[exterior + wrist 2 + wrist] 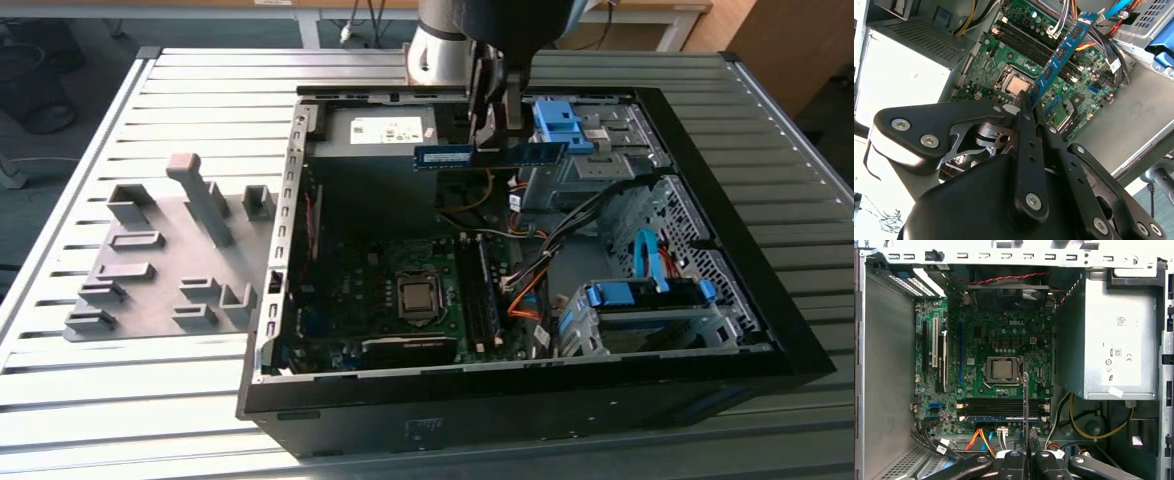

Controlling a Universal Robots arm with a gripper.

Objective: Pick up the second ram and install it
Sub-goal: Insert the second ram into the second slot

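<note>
While the arm hangs over the open computer case point(747, 330), the gripper point(1029, 107) is closed on the second ram point(1064, 50), pinching the middle of the blue stick between its two black fingers point(1026, 145). In the exterior view, the second ram point(491, 156) is held level in the air above the far part of the case, just in front of the power supply point(380, 130) and beside the blue drive bracket point(561, 122) toward the exterior view's right. It touches no part of the case. In the first wrist view, the second ram point(1026, 405) appears edge-on as a thin vertical strip rising from the gripper point(1026, 455), crossing over the memory slots point(1001, 410) on the motherboard point(979, 340). One of those slots appears to hold a blue-edged stick already, though this is hard to confirm. The processor socket point(1002, 369) lies just beyond the slots, at the middle of the board. A grey fixture tray point(167, 270) with upright blocks rests on the slatted metal table point(80, 400) toward the exterior view's left, well apart from the gripper. Orange and black cables point(981, 440) run near the slots on the gripper's side.
</note>
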